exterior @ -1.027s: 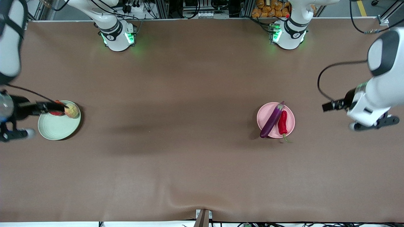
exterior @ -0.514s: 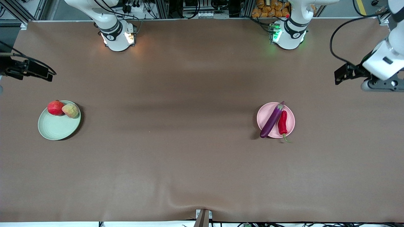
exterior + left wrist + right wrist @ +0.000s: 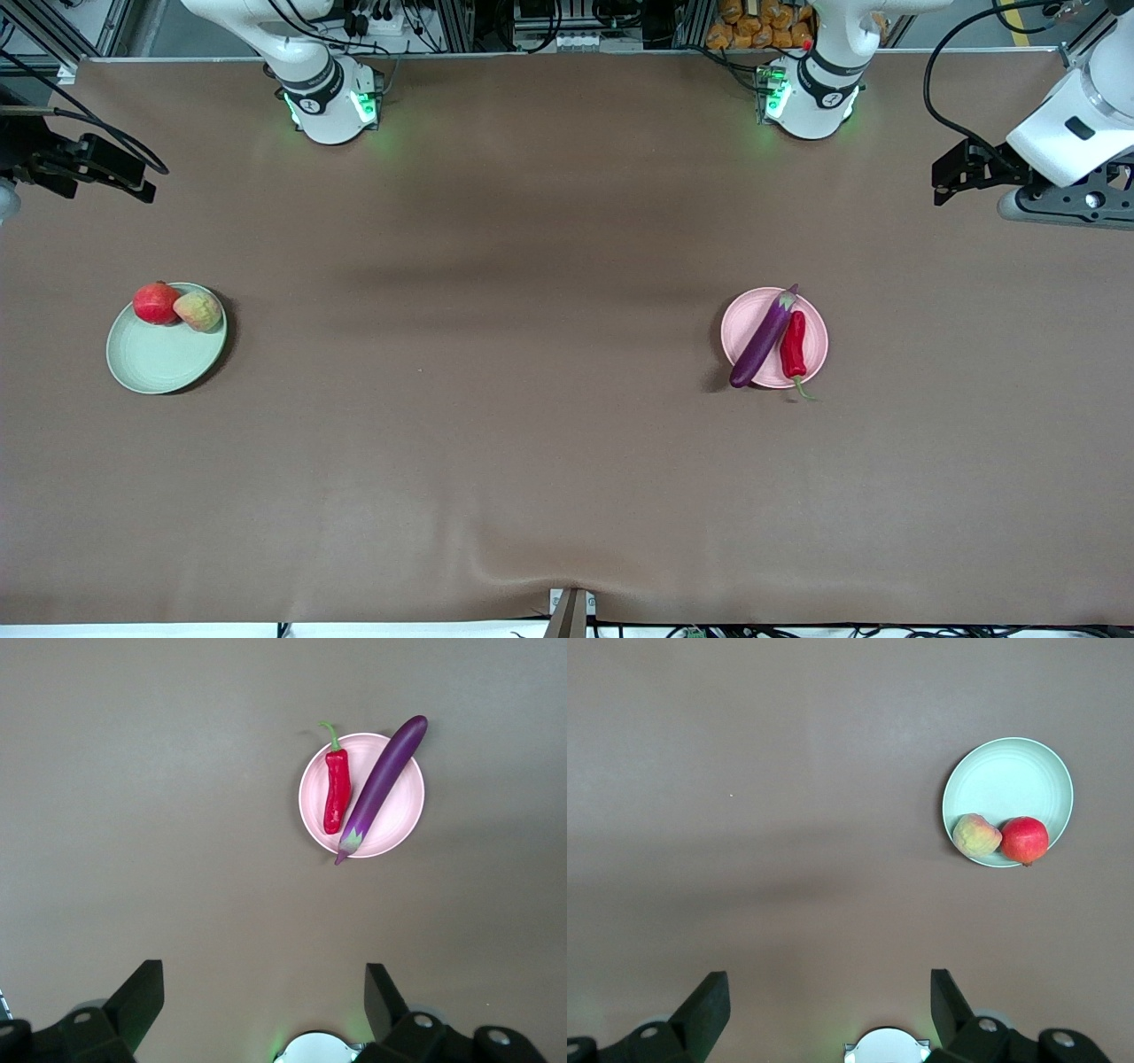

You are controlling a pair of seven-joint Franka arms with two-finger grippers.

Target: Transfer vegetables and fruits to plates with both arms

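The pale green plate (image 3: 159, 363) lies toward the right arm's end and holds the red apple-like fruit (image 3: 156, 302) and the peach (image 3: 198, 310), which touch each other. The pink plate (image 3: 749, 315) lies toward the left arm's end and holds the purple eggplant (image 3: 764, 337) and the red chili (image 3: 793, 344) side by side. My left gripper (image 3: 263, 997) is open and empty, high over bare table, with the pink plate (image 3: 403, 806) in its view. My right gripper (image 3: 830, 997) is open and empty, high over bare table, with the green plate (image 3: 1010, 771) in its view.
The brown table cover (image 3: 532, 354) has a raised wrinkle near the front edge (image 3: 496, 532). The two arm bases (image 3: 332, 97) (image 3: 811, 97) stand along the edge farthest from the front camera.
My right gripper was at the red fruit on the green plate; it has let go and lifted away. My left arm has also risen and drawn back toward its end. Fruits and vegetables have not moved.
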